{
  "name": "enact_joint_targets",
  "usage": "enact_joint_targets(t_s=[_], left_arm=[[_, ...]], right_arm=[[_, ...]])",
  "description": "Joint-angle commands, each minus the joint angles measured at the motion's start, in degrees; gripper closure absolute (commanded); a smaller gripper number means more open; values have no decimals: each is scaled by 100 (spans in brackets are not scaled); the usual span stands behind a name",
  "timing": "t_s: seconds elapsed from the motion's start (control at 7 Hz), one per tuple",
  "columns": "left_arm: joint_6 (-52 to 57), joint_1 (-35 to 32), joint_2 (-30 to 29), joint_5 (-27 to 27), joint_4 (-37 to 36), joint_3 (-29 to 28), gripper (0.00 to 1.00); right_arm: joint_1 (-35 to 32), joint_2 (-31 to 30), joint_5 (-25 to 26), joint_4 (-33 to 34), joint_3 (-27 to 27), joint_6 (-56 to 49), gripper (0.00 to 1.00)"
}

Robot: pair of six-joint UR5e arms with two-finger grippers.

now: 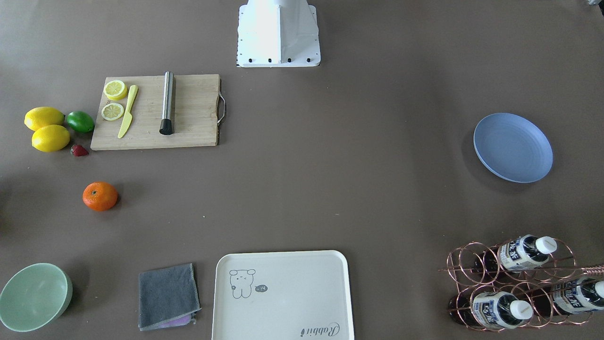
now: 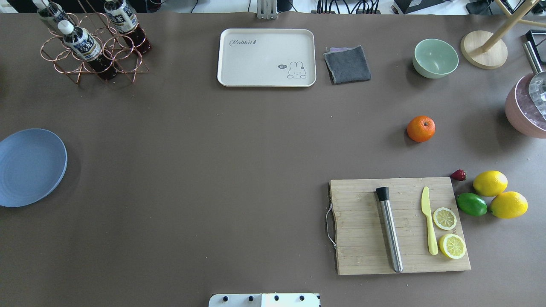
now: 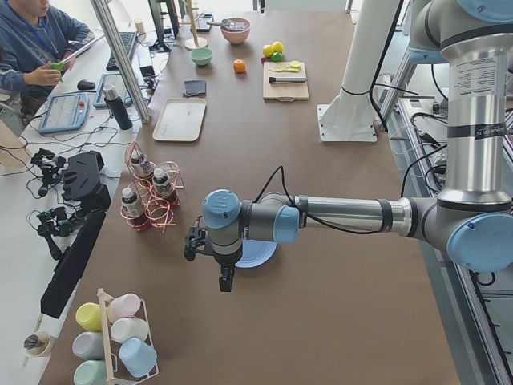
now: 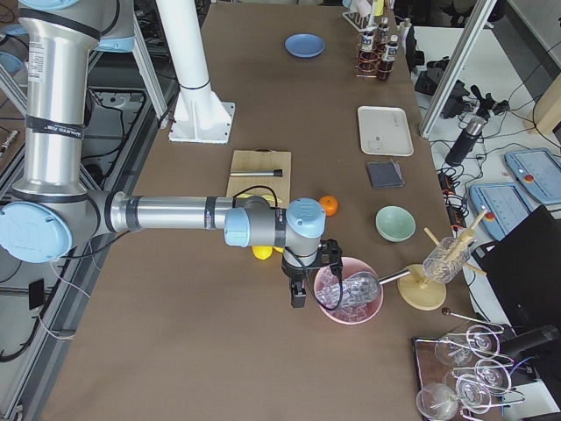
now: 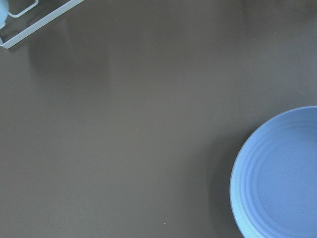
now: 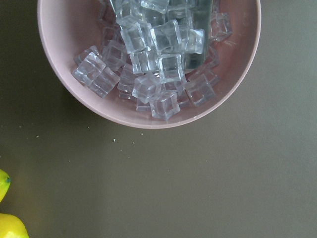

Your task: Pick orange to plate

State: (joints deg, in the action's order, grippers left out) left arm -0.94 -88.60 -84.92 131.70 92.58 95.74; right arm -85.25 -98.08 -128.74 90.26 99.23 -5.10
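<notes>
The orange (image 1: pixel 100 196) lies alone on the brown table, between the cutting board and the green bowl; it also shows in the overhead view (image 2: pixel 421 128). The blue plate (image 2: pixel 30 167) rests empty at the table's opposite end (image 1: pixel 513 147). My left gripper (image 3: pixel 226 282) hangs above the table beside the plate (image 5: pixel 282 173), far from the orange; I cannot tell whether it is open or shut. My right gripper (image 4: pixel 298 296) hovers beside a pink bowl of ice, a short way from the orange (image 4: pixel 329 205); I cannot tell its state either. Neither wrist view shows any fingers.
A wooden cutting board (image 2: pixel 362 238) carries a steel muddler, a yellow knife and lemon slices. Two lemons (image 2: pixel 490 183), a lime (image 2: pixel 471 204) and a strawberry lie beside it. A cream tray (image 2: pixel 266 57), grey cloth (image 2: pixel 347 64), green bowl (image 2: pixel 435 57), bottle rack (image 2: pixel 91 47) and pink ice bowl (image 6: pixel 148 64) line the edges.
</notes>
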Motion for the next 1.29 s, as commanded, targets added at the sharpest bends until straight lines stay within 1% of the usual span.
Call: enact_joint_targets(t_s=[0.0,0.29,0.57,0.71,1.14], left_arm=[[32,-34,90,-213,32,67,2],[6,-25,20,-224,67,198,2],[6,-17,-172,-224,68,156,2],[-3,-25,-174,-163,94,208,2],[-3,-25,-253,-163,488,191,2]], right_arm=[[0,0,-11,0,9,0,0],[9,0,-20,0,17,0,0],[9,8,-20,0,44,0,0],[9,9,-20,0,44,0,0],[9,17,-20,-9,53,18,0]])
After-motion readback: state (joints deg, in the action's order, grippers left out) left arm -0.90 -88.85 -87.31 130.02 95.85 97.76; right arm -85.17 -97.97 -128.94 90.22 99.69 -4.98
